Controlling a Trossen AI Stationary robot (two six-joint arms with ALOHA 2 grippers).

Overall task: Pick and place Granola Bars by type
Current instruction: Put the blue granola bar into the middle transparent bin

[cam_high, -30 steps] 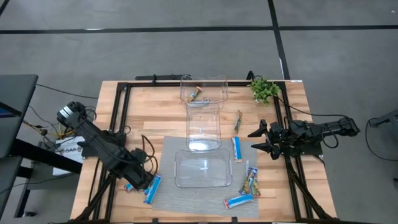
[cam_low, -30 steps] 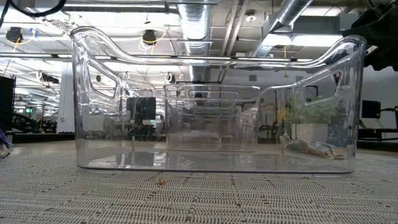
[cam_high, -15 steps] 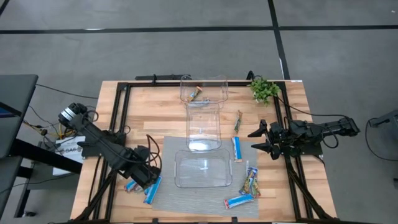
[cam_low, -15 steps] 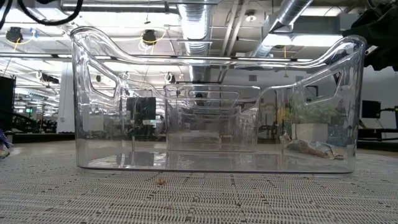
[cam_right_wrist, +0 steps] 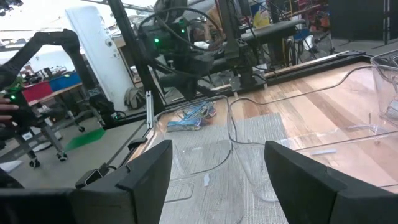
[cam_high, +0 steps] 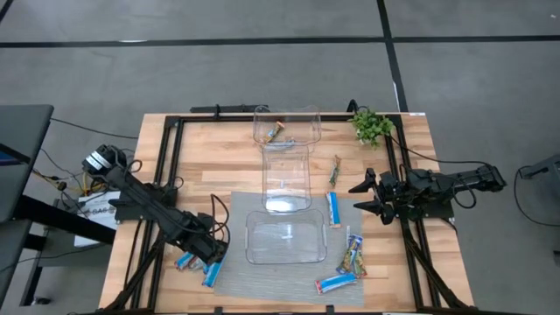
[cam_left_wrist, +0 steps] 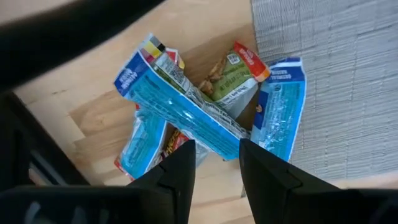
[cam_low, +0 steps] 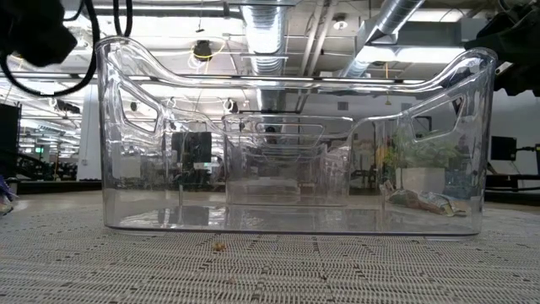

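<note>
Hovering left hand [cam_left_wrist: 214,163] over piled Granola Bars [cam_left_wrist: 205,112], mat edge [cam_left_wrist: 264,56] alongside

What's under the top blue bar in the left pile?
Under the top blue bar: another blue bar, a green-and-red bar and a red-yellow wrapper. Their overlapped parts are hidden.

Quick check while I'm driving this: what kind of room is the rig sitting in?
Probably an open robotics lab or workshop. The low view shows exposed ceiling ducts and rows of strip lights; the right wrist view shows another dark arm and workbenches with equipment beyond the table.
</note>
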